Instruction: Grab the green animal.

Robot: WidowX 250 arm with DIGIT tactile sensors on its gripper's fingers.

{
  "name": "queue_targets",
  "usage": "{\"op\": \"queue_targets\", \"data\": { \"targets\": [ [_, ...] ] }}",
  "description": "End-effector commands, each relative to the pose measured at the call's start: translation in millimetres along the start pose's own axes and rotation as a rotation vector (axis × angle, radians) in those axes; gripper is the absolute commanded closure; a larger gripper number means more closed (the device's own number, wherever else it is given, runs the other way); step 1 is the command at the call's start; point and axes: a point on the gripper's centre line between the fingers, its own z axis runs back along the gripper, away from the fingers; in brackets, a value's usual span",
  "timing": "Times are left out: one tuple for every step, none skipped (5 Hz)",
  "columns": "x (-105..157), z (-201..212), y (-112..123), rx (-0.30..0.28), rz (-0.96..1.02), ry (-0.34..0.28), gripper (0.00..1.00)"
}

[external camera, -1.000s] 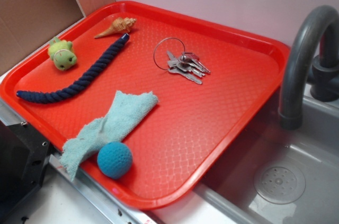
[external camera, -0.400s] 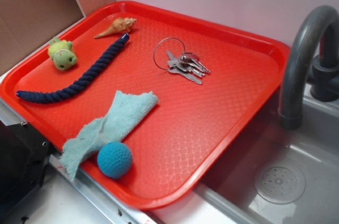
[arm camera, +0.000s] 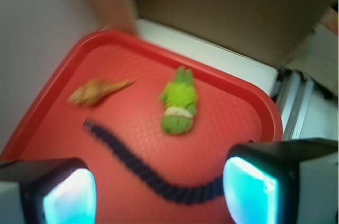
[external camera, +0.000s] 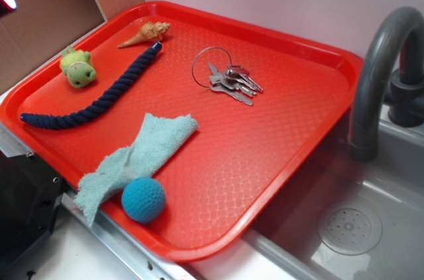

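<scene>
Tool (arm camera: 159,192) spread wide above green animal (arm camera: 178,106) on red tray (arm camera: 243,107); no legible writing.

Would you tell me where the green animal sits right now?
In the exterior view, the green animal lies near the red tray's far-left edge, just left of the navy rope and below-left of the seashell.

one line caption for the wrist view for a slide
Open gripper above the red plastic tray, small lime-green plush animal ahead beyond the dark blue rope.
</scene>
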Motion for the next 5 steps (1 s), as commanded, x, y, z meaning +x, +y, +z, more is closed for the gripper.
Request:
{"op": "queue_targets", "data": {
  "targets": [
    [20, -38, 19, 0.106, 0.229, -0.167, 0.00],
    [24, -61, 24, 0.149, 0.212, -0.164, 0.00],
    [27, -76, 28, 0.175, 0.170, -0.219, 0.00],
    [25, -95, 30, 0.188, 0.122, -0.232, 0.00],
    [22, -115, 35, 0.187, 0.081, -0.256, 0.00]
  ]
}}
